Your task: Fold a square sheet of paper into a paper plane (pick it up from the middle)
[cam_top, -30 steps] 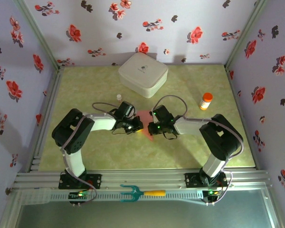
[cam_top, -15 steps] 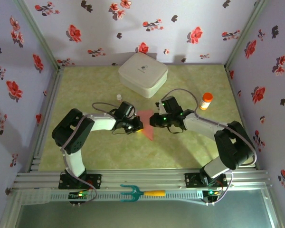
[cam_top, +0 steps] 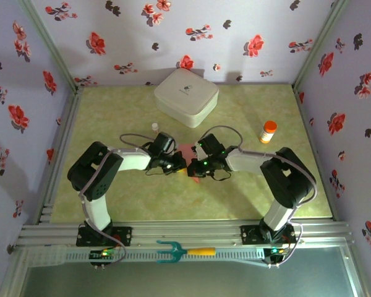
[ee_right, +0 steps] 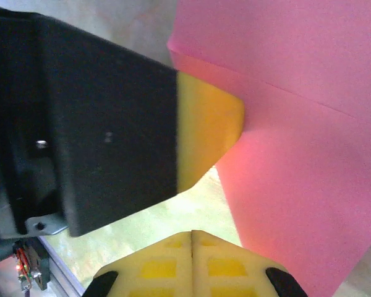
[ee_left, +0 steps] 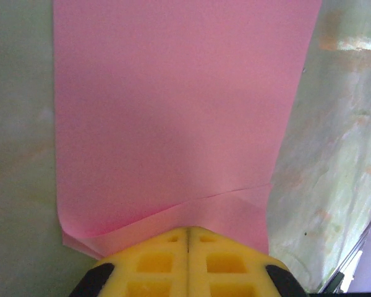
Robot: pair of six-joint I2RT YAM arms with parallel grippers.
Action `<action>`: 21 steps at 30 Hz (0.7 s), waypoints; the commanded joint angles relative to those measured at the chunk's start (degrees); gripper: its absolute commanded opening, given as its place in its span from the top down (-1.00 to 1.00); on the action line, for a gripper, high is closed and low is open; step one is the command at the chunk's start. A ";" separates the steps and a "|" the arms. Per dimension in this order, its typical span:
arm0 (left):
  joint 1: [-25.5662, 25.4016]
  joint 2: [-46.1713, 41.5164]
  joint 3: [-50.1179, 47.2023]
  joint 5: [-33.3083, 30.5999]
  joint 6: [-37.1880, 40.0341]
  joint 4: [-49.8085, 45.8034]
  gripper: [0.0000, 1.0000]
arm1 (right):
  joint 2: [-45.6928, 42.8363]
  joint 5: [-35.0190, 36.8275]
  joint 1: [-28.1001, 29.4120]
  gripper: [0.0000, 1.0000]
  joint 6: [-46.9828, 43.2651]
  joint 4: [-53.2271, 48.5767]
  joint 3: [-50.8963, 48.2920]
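Presently: one pink sheet, one white box, one bottle. Grippers, two: left gripper pinches the sheet's edge; right gripper pressed together.

Matt pink square sheet of paper, yellow plastic fingers, glossy marbled table.

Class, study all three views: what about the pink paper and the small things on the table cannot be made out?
- Top view: most of the paper lies under the left gripper and right gripper, hiding its folds.
- Left wrist view: the top edge cuts off the paper's far end.
- Right wrist view: the paper runs off the top and right edges.
- Top view: the white item beside the box is too small to name.
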 commanded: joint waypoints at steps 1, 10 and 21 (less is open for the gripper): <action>-0.18 1.02 -1.43 -1.94 0.29 -1.37 1.00 | 1.71 0.11 0.18 0.94 -1.44 -1.68 2.54; -0.12 1.06 -1.19 -1.95 0.55 -1.61 1.00 | 3.95 2.34 0.12 0.92 -2.23 -3.90 2.15; 0.07 1.08 -1.26 -1.92 0.46 -2.06 1.00 | 1.79 2.07 -0.68 0.89 -1.45 -2.40 -1.63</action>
